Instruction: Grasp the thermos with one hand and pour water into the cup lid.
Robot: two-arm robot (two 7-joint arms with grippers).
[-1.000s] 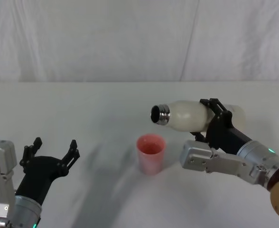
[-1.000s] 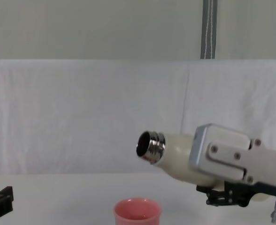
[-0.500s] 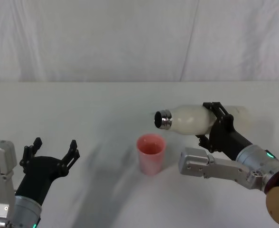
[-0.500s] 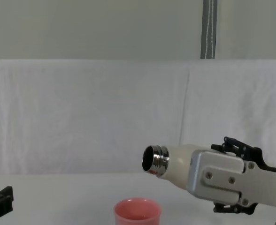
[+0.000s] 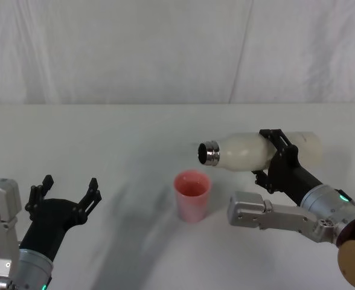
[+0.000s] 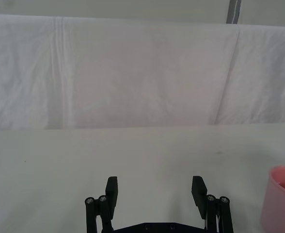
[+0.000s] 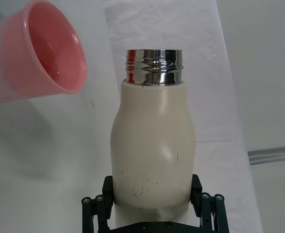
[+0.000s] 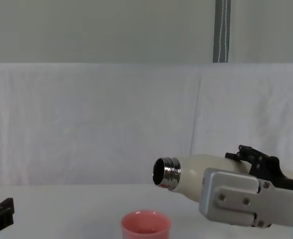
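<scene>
White cloth hangs as a backdrop behind the table. Above the table, right of centre, the thermos [image 5: 250, 151] lies almost level in the air, its long axis running across the robot's front, the shiny threaded steel neck [image 8: 167, 173] pointing toward the robot's left and tipped slightly upward. The open mouth hangs above and just to the right of the cup lid [image 5: 192, 195], not touching it. The right gripper [image 5: 273, 158] is clamped around the cream body at mid-length, black jaws on either side (the right wrist view shows them pressed against both flanks). No brand, label or writing can be read on the bottle; faint dark scuffs mark its lower body [image 7: 142, 187]. The pink cup lid stands upright on the table. The left gripper [image 5: 66, 194] sits low at the near left, jaws spread wide with nothing between them, well apart from the cup.
</scene>
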